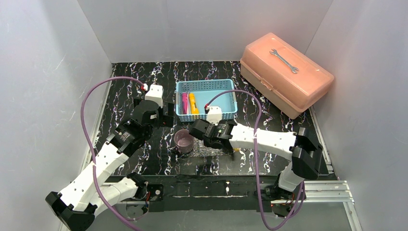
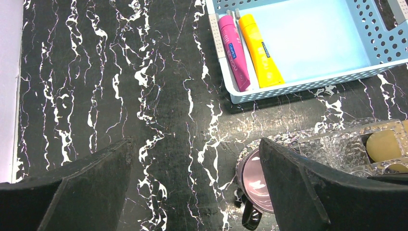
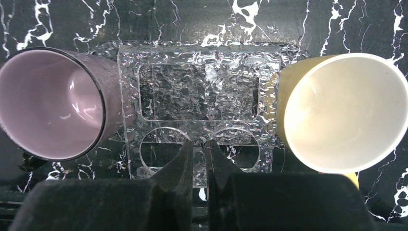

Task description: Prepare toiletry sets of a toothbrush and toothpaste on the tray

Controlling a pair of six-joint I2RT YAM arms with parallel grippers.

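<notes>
Clear tray (image 3: pixel 197 91) pinched by right gripper (image 3: pixel 199 150), left gripper (image 2: pixel 195 147) splayed, two tubes (image 2: pixel 234 52), two cups (image 3: pixel 48 103)

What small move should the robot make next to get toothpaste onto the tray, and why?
Probably swing the left gripper over the pink tube in the basket. Its jaws are open and hold nothing, the tray is bare, and the right gripper is busy pinching the tray's near edge.
</notes>
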